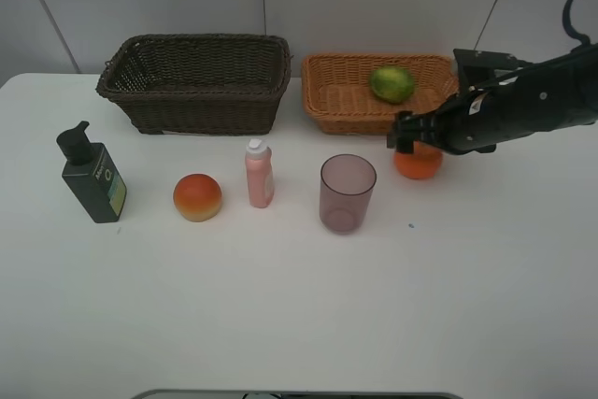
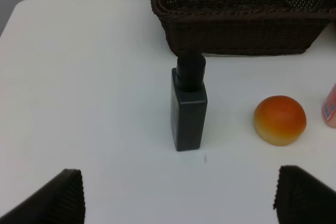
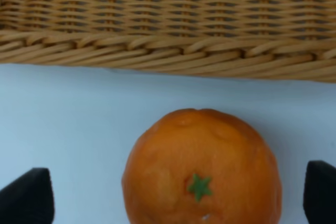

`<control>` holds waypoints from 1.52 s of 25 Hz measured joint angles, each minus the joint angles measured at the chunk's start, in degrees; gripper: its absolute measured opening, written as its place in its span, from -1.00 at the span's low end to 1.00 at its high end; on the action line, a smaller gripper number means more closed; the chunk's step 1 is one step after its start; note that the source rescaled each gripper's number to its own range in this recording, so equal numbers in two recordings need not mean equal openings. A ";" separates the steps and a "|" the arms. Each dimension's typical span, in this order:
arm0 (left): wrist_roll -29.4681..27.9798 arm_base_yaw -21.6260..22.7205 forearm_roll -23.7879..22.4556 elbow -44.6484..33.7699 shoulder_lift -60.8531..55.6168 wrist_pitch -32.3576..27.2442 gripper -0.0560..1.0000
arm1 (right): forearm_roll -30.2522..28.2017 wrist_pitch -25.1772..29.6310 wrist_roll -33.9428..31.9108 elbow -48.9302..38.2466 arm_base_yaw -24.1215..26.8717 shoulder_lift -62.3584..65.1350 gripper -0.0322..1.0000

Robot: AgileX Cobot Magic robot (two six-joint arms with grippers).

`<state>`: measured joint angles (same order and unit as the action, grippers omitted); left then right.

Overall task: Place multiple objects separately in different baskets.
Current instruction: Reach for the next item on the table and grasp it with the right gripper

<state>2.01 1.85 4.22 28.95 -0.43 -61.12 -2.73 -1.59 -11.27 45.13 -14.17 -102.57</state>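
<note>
**Step in hand: pick up the orange.**

1. Location. The orange [image 1: 418, 162] rests on the table [image 1: 280, 324], near the front wall of the light basket [image 1: 346, 117]. The right wrist view shows a strip of bare table between them. In the overhead view the basket lies at 12 o'clock from the orange and the purple cup [image 1: 348, 193] at 8 o'clock.

2. Claw state. The right gripper [image 1: 406, 137] hangs over the orange, released. Its fingertips [image 3: 23, 198] stand wide on either side of the fruit, and no contact is visible. The left gripper [image 2: 178, 198] is also released and empty. It faces the pump bottle [image 2: 189, 114] from well apart.

3. Procedure (recommended).
   - The stem mark sits roughly midway between the fingers. Hold that centring during descent.
   - Descend until the pads reach the widest girth. A higher grip would probably squeeze the round fruit out.
   - Close gently and confirm that both pads bear.
   - Lift above the rim before travelling toward 12 o'clock. The wall is close, so a low path risks a snag.
   - The green fruit [image 1: 391, 83] lies in this basket at 11 o'clock from the orange. Release on bare weave beside it.

4. Remaining items. The peach [image 1: 197, 197] and the pink bottle [image 1: 259, 175] stand on the table. The dark basket [image 1: 206, 111] shows no contents.
</note>
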 joint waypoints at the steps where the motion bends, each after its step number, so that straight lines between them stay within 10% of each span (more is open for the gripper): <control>1: 0.00 0.00 0.00 0.00 0.00 0.00 0.78 | -0.17 -0.43 0.00 0.00 0.00 -0.45 1.00; 38: 0.00 0.00 0.00 0.00 0.00 0.00 0.78 | -1.30 -9.54 0.17 0.05 0.00 -9.10 1.00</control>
<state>2.01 1.85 4.22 28.95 -0.43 -61.12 -4.03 -11.12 -11.10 45.18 -14.17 -111.66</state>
